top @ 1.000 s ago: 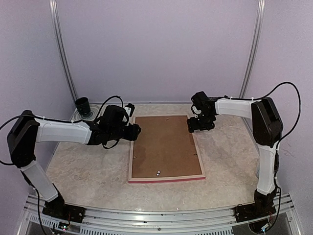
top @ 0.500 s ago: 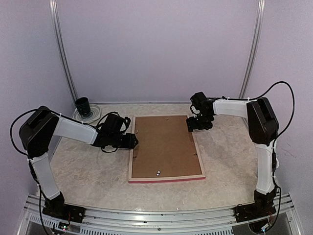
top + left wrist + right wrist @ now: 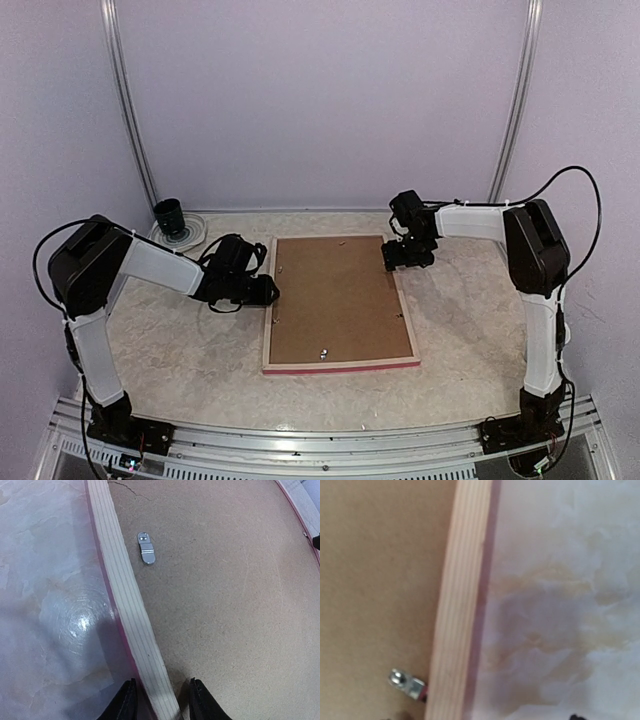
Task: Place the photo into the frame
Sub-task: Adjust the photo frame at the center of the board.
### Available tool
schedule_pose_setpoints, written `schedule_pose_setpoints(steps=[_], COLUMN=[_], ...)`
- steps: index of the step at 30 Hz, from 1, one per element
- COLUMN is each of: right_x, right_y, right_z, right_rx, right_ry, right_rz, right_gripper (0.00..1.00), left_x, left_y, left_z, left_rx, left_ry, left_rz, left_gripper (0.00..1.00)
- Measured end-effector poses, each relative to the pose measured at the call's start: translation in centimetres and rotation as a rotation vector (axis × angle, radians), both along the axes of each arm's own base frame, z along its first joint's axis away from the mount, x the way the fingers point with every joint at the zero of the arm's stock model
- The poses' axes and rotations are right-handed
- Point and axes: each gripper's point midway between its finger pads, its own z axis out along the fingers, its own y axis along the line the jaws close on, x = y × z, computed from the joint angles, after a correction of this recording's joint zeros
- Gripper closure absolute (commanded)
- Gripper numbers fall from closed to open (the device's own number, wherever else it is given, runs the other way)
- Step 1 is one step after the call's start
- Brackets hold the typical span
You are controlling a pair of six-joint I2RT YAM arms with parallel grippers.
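The frame [image 3: 340, 366] lies face down in the middle of the table [image 3: 180, 360]. Its pink edge shows along the near side, and pale wood rails run round the brown board [image 3: 335, 295] that fills its back. Only the top view takes in the whole rectangle, with an arm reaching in low from each side.

The left gripper [image 3: 264, 290] is at the left rail, about midway along. From above it is a dark lump and its jaws cannot be read. The left wrist view shows more: two black fingertips [image 3: 123, 703] stand narrow, one on the table side by the pink edge and the other on the board side, with the rail running up between them. Whether they pinch the rail or only straddle it I cannot tell. That view also shows the left clip [image 3: 146, 548], flat on the board just inside the rail and apart from the fingers.

Farther back, the right gripper [image 3: 409, 257] hangs over the right rail near the far corner. Its own camera, blurred, looks down on the rail with board on one side and table on the other. The right clip [image 3: 406, 682] touches the rail's inner side. Only a dark tip shows at the bottom edge, over the table – the jaws stand wide, with nothing in them.

In the far left corner a dark cup [image 3: 169, 215] stands well apart from the frame
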Motion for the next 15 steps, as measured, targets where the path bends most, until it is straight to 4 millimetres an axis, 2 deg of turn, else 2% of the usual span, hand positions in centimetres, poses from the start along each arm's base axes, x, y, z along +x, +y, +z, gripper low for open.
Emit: schedule_pose_setpoints(steps=[5, 12, 15], right_x=[-0.5, -0.1, 0.0], right_y=[-0.4, -0.9, -1.2], right_z=[-1.0, -0.9, -0.8], right_rx=[-0.013, -0.03, -0.044], right_ry=[0.015, -0.012, -0.021], right_rz=[-0.007, -0.028, -0.04], right_gripper=[0.26, 0.26, 0.26], left_x=[0.1, 0.4, 0.6], left_y=[-0.1, 0.2, 0.1], left_z=[0.0, 0.1, 0.0], left_rx=[-0.01, -0.021, -0.024], left_ry=[0.002, 0.0, -0.004], left_rz=[0.005, 0.029, 0.03], left_gripper=[0.77, 0.88, 0.89])
